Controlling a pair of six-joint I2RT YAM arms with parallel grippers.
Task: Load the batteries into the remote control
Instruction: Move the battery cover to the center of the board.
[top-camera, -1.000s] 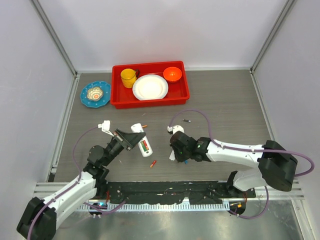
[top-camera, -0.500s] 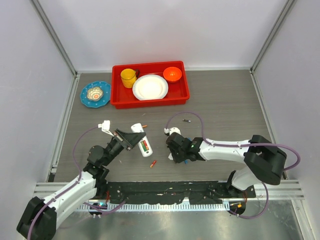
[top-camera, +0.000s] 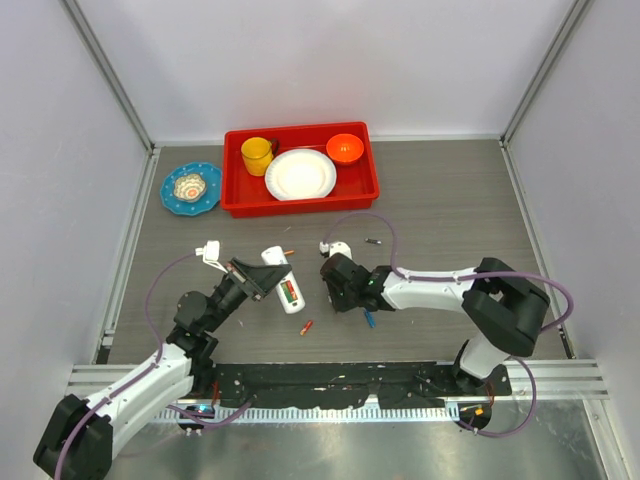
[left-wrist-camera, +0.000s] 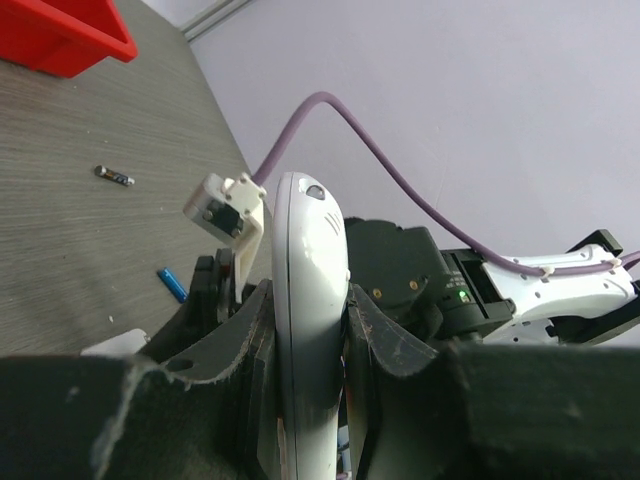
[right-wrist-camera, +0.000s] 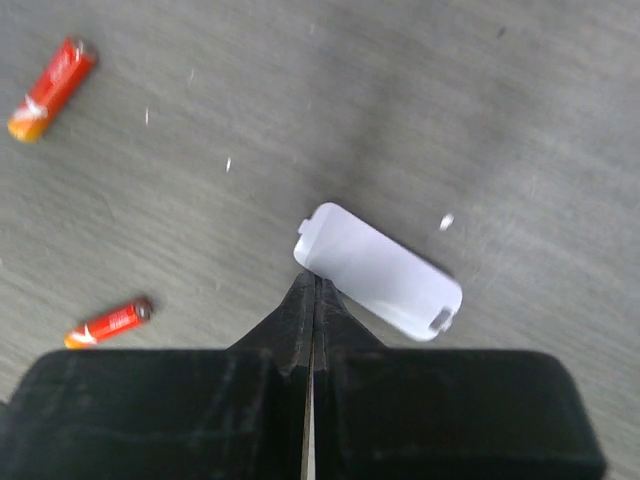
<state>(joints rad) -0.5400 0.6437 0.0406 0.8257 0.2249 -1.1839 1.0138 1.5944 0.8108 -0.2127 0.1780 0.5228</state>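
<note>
Judging progress, we found the job only partly done. Our left claw (top-camera: 262, 279) was clamped on the white remote control (left-wrist-camera: 305, 270), which stood on edge between the fingers. From above, its open back showed a red and green patch (top-camera: 290, 292) in the recess, and we took that for one cell perhaps already seated. Loose on the desk (top-camera: 450, 200) lay an orange-red battery (top-camera: 306, 327) near the remote control, a blue battery (top-camera: 369, 318) just beside the right arm, and a dark battery (top-camera: 373, 241) farther back. Our right claw (right-wrist-camera: 315, 296) was pinched closed on nothing, its tips at the edge of the small white cover (right-wrist-camera: 380, 272). What was left, we judged, was filling the recess and refitting the cover.
</note>
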